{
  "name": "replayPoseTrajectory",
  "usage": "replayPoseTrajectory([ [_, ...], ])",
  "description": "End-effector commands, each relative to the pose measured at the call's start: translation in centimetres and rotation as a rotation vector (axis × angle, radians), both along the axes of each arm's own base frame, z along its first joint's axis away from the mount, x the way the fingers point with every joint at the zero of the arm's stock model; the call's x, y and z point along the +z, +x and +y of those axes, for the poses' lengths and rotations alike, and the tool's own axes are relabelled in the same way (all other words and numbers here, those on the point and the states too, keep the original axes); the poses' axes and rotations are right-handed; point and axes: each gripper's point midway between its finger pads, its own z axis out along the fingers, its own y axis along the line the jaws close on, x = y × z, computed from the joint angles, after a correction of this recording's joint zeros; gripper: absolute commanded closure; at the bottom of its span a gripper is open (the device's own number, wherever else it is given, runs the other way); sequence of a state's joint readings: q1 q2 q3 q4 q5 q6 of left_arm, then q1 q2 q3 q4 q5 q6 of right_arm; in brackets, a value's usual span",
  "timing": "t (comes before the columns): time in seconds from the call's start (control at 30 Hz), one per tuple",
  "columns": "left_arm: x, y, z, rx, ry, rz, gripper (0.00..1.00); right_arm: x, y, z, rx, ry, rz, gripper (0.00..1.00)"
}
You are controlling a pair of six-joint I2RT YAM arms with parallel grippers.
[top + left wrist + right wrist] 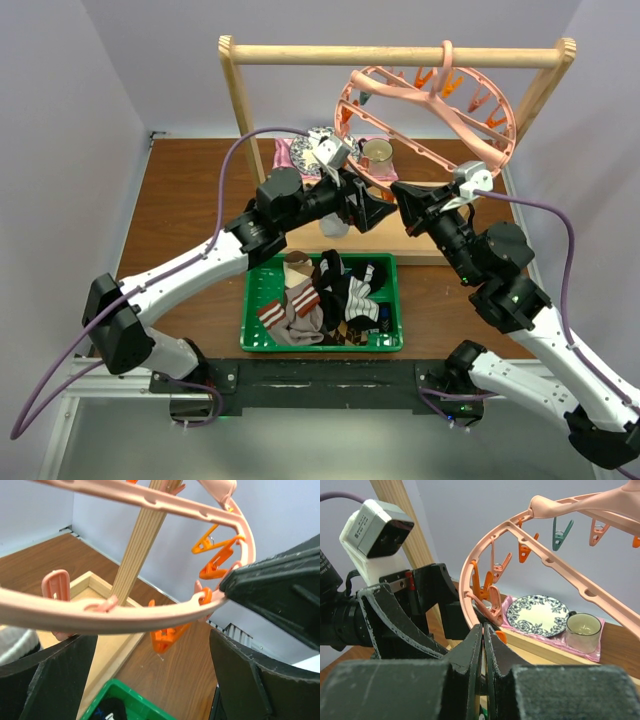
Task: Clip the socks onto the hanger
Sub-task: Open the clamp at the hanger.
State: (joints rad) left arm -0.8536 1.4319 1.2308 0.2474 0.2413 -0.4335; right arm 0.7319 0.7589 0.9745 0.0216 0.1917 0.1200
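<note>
The pink hanger (430, 95) hangs tilted by its hook from the wooden rack, with orange clips around its rim. My right gripper (403, 190) is shut on the low edge of the rim (470, 595); its fingers (475, 645) are pressed together there. My left gripper (368, 208) is right beside it, open wide, with the rim (125, 615) and an orange clip (167, 635) just beyond its spread fingers (50, 680); nothing is between them. The socks (320, 295) lie piled in the green basket (250, 300) below, brown-striped and black patterned ones on top.
The wooden rack (400, 55) stands on a wooden base (420, 245) behind the basket. A patterned plate (537, 614) and a cup (582, 629) sit on a pink cloth (288, 155) at the back. Walls close in on the left and right.
</note>
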Motion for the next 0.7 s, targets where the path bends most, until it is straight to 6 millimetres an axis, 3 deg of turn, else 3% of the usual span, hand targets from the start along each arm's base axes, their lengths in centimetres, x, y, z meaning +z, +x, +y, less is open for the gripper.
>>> replayPoseTrajectory([
  [0.0,4.5,0.2,-0.5,-0.002,-0.091,-0.083,0.00,2.0,-0.2,-0.9,-0.024,0.033,-0.031,0.92],
  [0.3,4.9,-0.5,-1.7,-0.049,-0.097,-0.106,0.01,2.1,-0.3,-0.7,-0.016,0.037,-0.031,0.93],
  [0.47,4.9,-0.5,-1.9,-0.049,-0.095,-0.102,0.10,1.8,-0.1,-0.6,-0.015,0.033,-0.025,0.94],
  [0.67,5.3,-0.4,-1.8,-0.043,-0.103,-0.109,0.12,1.6,-0.2,-0.5,-0.011,0.036,-0.020,0.95],
])
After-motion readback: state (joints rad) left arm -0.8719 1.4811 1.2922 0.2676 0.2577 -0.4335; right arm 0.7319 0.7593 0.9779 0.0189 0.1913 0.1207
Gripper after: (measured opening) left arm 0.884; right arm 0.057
